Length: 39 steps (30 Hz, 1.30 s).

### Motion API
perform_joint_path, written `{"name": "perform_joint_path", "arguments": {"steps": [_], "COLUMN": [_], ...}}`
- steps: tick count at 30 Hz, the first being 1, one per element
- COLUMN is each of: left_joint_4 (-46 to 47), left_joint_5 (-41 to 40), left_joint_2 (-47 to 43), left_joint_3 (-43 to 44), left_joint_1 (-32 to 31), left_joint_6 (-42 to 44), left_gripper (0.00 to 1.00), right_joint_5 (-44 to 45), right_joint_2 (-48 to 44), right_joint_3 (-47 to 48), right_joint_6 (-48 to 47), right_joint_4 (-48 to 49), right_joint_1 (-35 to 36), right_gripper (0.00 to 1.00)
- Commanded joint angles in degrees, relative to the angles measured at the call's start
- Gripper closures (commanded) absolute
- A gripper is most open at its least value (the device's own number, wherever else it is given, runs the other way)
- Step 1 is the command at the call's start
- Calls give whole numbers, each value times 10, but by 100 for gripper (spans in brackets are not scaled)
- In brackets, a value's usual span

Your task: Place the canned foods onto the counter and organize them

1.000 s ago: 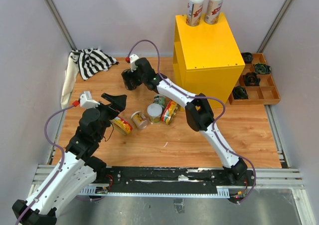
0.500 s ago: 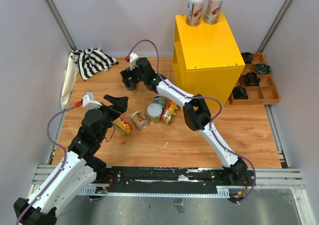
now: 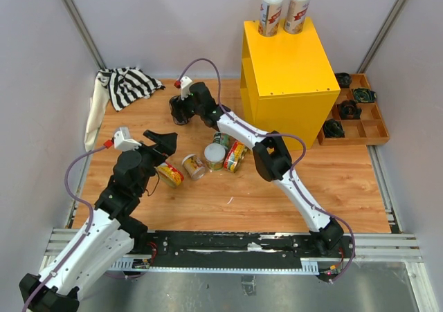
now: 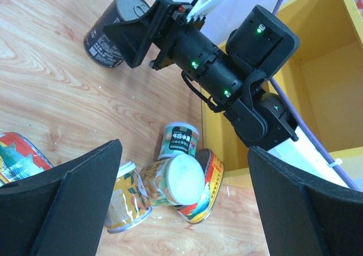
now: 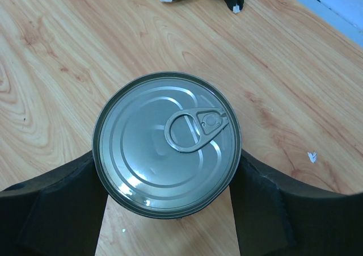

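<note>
A dark can [image 5: 166, 144] with a metal pull-tab top stands upright on the wooden table at the back left. It also shows in the top view [image 3: 178, 111] and the left wrist view [image 4: 110, 32]. My right gripper [image 5: 167, 173] [image 3: 181, 108] is shut on it, one finger against each side. Several cans lie clustered mid-table: a green one [image 3: 221, 140], a white-lidded one [image 3: 214, 156], a yellow-and-red one [image 3: 236, 156], a beige one [image 3: 194, 166] and a yellow one [image 3: 169, 173]. My left gripper [image 3: 163, 143] [image 4: 184, 205] hovers open above them. Two tall cans [image 3: 271, 11] [image 3: 297, 10] stand on the yellow counter [image 3: 287, 70].
A striped cloth [image 3: 128, 84] lies at the back left corner. A wooden compartment tray [image 3: 374, 129] with black round parts sits right of the counter. The right arm stretches across the table just behind the can cluster.
My right gripper has shifted slightly left and settled around the dark can. My left gripper has barely moved.
</note>
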Motion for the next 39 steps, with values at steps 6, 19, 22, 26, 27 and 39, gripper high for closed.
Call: {"name": "perform_joint_path", "arguments": {"steps": [6, 19, 22, 26, 27, 39], "left_joint_4": [-10, -77, -86, -94, -97, -107], "left_joint_5": [-28, -51, -53, -53, -54, -61], "left_joint_2": [-24, -100, -109, -112, -112, -123], "left_joint_3": [16, 4, 2, 4, 5, 2], "left_joint_1": [5, 5, 5, 5, 5, 5], "left_joint_6": [9, -24, -29, -32, -32, -45], "left_gripper": [3, 4, 4, 4, 4, 4], "right_joint_5": [-31, -20, -13, -6, -4, 27], "right_joint_2": [-75, -248, -285, -342, -355, -487], "right_joint_3": [-58, -211, -246, -286, -295, -249], "right_joint_6": [-7, -60, -71, -79, -79, -78], "right_joint_4": [51, 43, 37, 33, 32, -98], "right_joint_1": [-4, 19, 26, 32, 34, 49], "right_gripper": [78, 92, 93, 95, 95, 95]}}
